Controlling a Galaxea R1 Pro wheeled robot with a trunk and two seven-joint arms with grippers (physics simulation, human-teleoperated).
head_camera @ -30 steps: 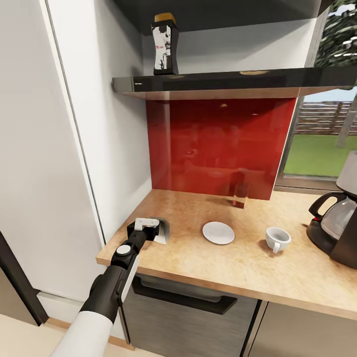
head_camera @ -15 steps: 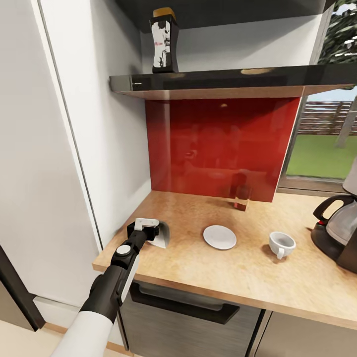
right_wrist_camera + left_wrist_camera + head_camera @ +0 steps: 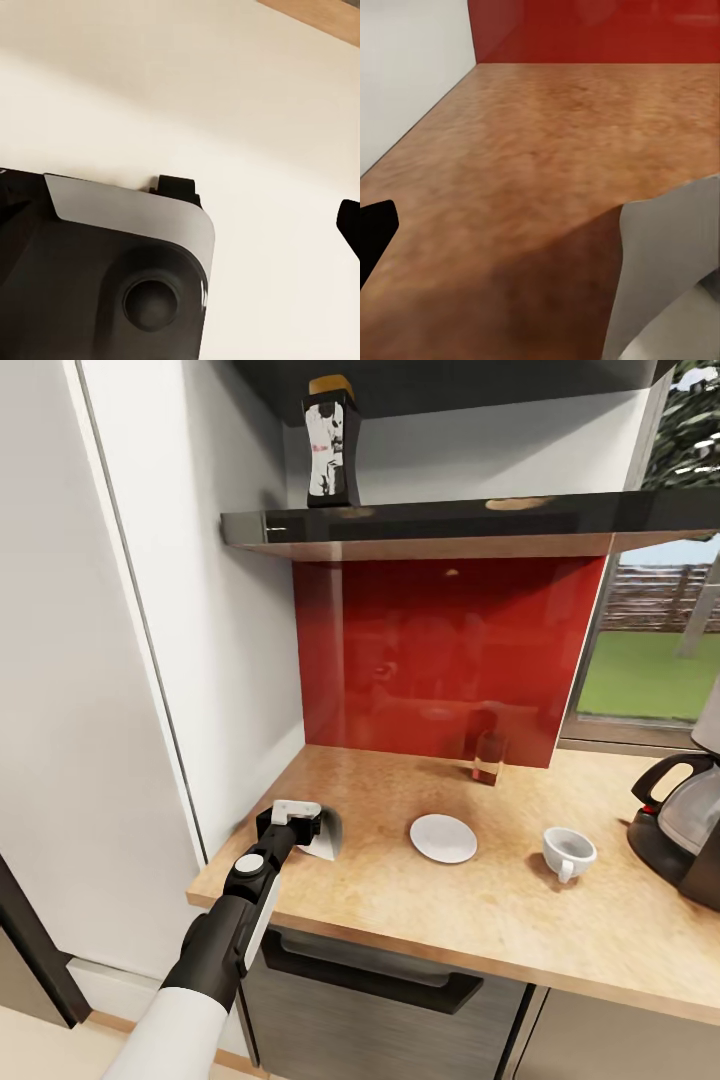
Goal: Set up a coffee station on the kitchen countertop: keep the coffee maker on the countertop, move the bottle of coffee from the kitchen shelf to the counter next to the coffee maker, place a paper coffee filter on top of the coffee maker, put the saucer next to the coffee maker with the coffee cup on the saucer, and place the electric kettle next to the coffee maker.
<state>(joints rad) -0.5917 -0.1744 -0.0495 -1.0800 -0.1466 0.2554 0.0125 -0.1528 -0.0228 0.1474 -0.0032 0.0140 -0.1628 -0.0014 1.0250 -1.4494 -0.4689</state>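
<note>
My left gripper [image 3: 300,822] rests at the left front corner of the kitchen countertop [image 3: 480,910], open, with the pale paper coffee filter [image 3: 326,838] standing right beside it. In the left wrist view the filter [image 3: 667,277] rises at one side and a black fingertip [image 3: 375,232] sits at the other. The white saucer [image 3: 443,838] lies mid-counter and the coffee cup [image 3: 568,850] stands apart from it, towards the coffee maker [image 3: 690,820]. The bottle of coffee [image 3: 330,445] stands on the black kitchen shelf [image 3: 450,520]. The right wrist view has one fingertip [image 3: 349,225] above pale floor. The electric kettle is out of view.
A red backsplash [image 3: 440,650] and a small glass jar [image 3: 487,755] stand at the back of the counter. A tall white panel [image 3: 150,610] walls the left side. A dark drawer handle [image 3: 370,965] sits under the counter edge. The robot's dark base [image 3: 97,277] lies below the right gripper.
The camera shifted slightly a second ago, making the whole scene a little larger in the picture. The left arm, filter, saucer and cup keep their places.
</note>
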